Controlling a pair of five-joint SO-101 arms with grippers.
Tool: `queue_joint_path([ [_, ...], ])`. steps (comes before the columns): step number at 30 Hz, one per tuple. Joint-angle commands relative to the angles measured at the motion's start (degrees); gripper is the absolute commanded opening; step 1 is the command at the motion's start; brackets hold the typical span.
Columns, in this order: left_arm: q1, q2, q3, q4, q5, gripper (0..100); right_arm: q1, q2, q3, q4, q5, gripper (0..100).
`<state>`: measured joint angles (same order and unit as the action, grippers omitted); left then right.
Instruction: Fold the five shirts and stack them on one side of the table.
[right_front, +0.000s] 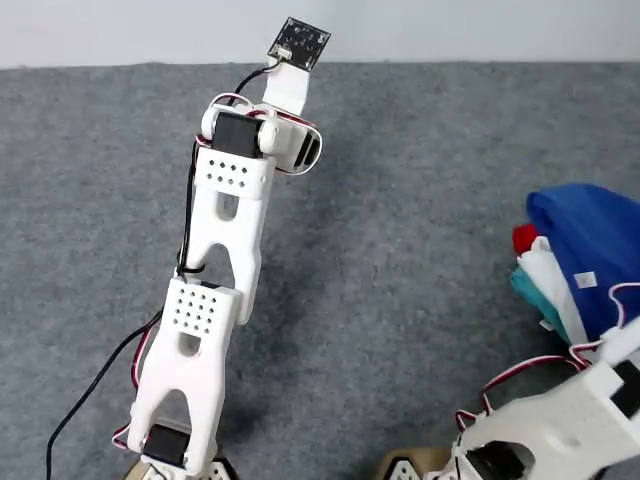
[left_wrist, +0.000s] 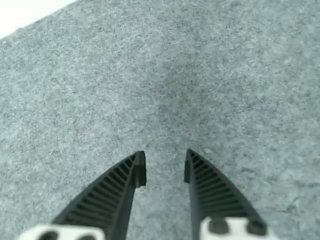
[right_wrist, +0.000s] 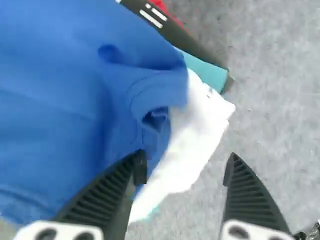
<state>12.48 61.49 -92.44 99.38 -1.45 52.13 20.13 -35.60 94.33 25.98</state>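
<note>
Blue shirt (right_wrist: 65, 100) tops the pile (right_front: 575, 255) on the right side of the grey desk (right_front: 400, 300), lying over a white shirt (right_wrist: 195, 130), a teal shirt (right_wrist: 207, 75) and a red shirt (right_front: 524, 238). Our right jaws stand spread at the pile's edge, one against the blue fabric, with white cloth between them. Our left jaws, slightly parted, grip nothing above bare desk.
</note>
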Motion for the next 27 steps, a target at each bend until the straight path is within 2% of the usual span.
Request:
queue_joint_path([
  [1,0.8,-0.5,-3.6,1.2,-0.4,13,0.0,-6.0,-6.8,5.0,-0.8,22.3],
  [5,0.9,-0.5,-3.6,1.2,-0.4,13,-5.0,-9.5,-6.2,4.4,-0.8,22.4],
  [10,0.9,-0.5,-3.6,1.2,-0.4,13,-12.5,-7.9,3.3,-5.5,-0.7,22.4],
  [13,0.9,-0.5,-3.6,1.2,-0.4,13,-14.5,-5.8,8.3,-11.2,-0.4,22.4],
  [16,0.9,-0.5,-3.6,1.2,-0.4,13,-12.6,-4.2,10.7,-14.5,-0.4,22.4],
  [23,0.9,-0.5,-3.6,1.2,-0.4,13,-2.3,1.9,14.5,-19.7,-0.4,22.3],
  [27,0.9,-0.5,-3.6,1.2,-0.4,13,-0.7,3.4,14.6,-18.4,-0.4,22.3],
])
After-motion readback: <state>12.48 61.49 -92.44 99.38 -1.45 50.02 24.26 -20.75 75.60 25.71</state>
